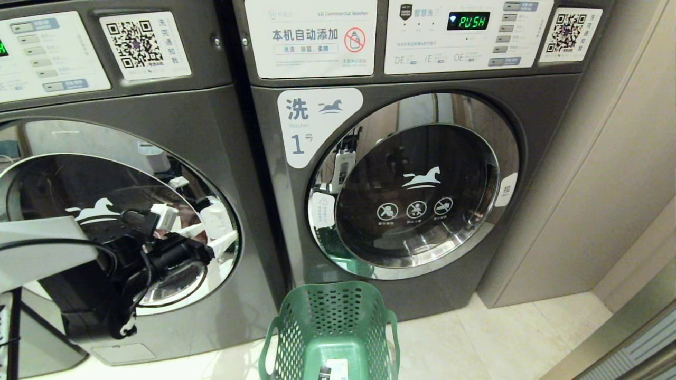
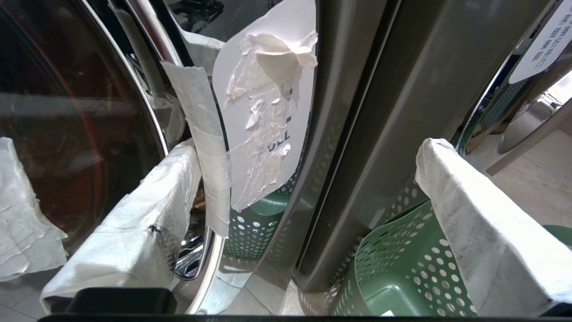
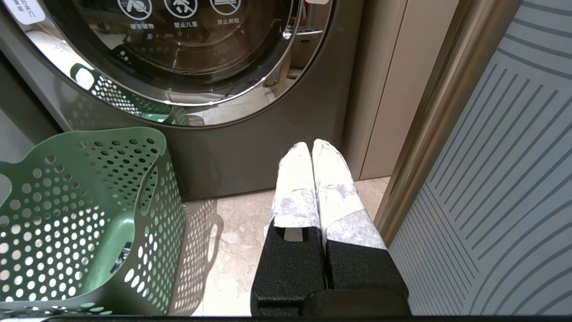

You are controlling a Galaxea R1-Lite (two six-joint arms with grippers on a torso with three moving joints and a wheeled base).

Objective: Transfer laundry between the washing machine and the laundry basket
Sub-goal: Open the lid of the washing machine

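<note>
The washing machine [image 1: 174, 121] stands on the left with its round door [image 1: 63, 174] shut; its number label is out of view. My left gripper [image 1: 214, 237] is open at the door's right rim. In the left wrist view its fingertips [image 2: 308, 147] straddle the chrome rim, one wrapped finger [image 2: 147, 210] against a white tape strip [image 2: 210, 147]. Nothing is between them. The green laundry basket [image 1: 303, 322] sits on the floor between the washers and has a small black-and-white item at its bottom. No laundry shows clearly, only a dim reddish tint behind the glass [image 2: 67, 134]. My right gripper [image 3: 313, 145] is shut and hangs low.
The washer labelled 1 [image 1: 533, 111] stands on the right, door shut, display reading PUSH. A beige wall panel [image 1: 607, 184] and a striped door [image 3: 505, 179] close off the right side. Pale tile floor [image 1: 501, 338] lies right of the basket.
</note>
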